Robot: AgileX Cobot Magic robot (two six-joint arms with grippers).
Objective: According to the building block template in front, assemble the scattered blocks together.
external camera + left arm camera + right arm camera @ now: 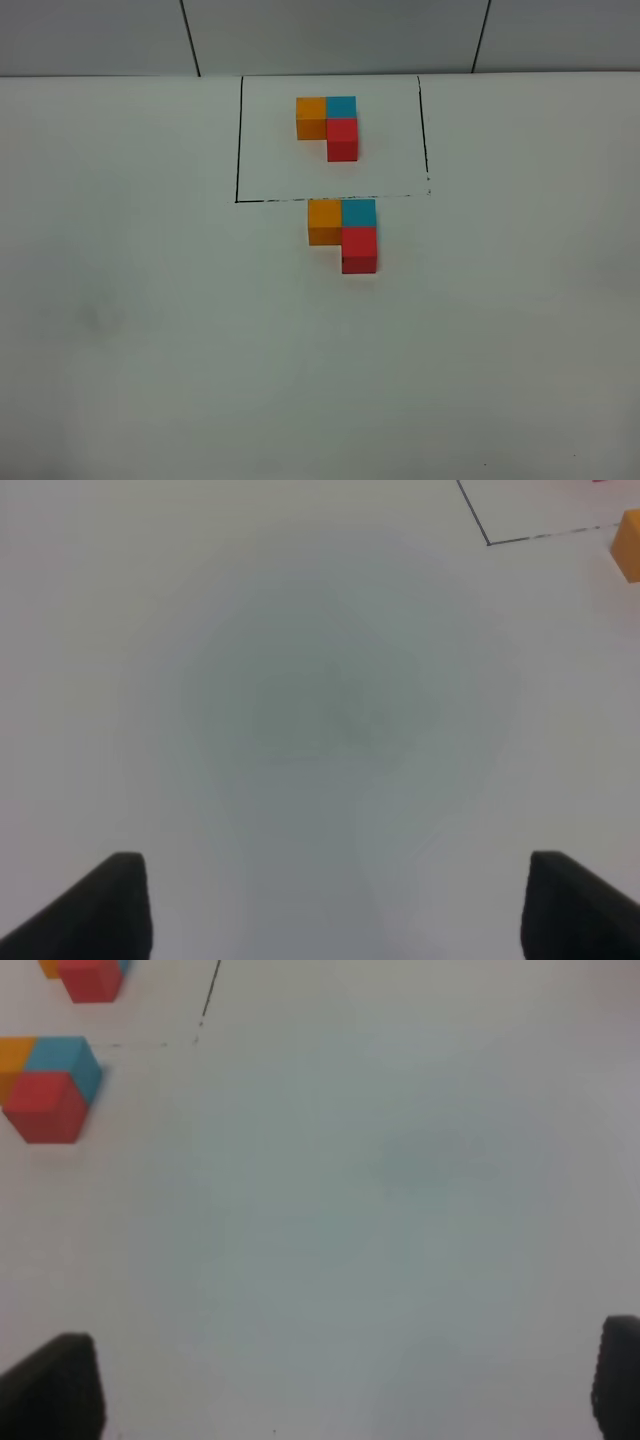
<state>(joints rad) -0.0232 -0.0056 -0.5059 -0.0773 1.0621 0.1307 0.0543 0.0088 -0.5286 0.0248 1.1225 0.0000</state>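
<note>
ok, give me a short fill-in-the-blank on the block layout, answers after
1. In the template, the red cube sits below the ____ cube.
2. The loose orange block touches the ____ block.
3. The loose red block lies ____ the black outline.
4. Both the left pincer and right pincer are ____.

Answers: blue; blue; outside; open

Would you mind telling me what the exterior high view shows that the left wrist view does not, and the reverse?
Only the exterior high view shows the whole building block template inside its black outline, and the assembled blue cube and red cube, joined with the orange cube in the same L shape just outside the outline. Only the left wrist view shows the left gripper, fingers spread and empty. Both share the white table, a corner of the black outline and the orange cube.
</note>
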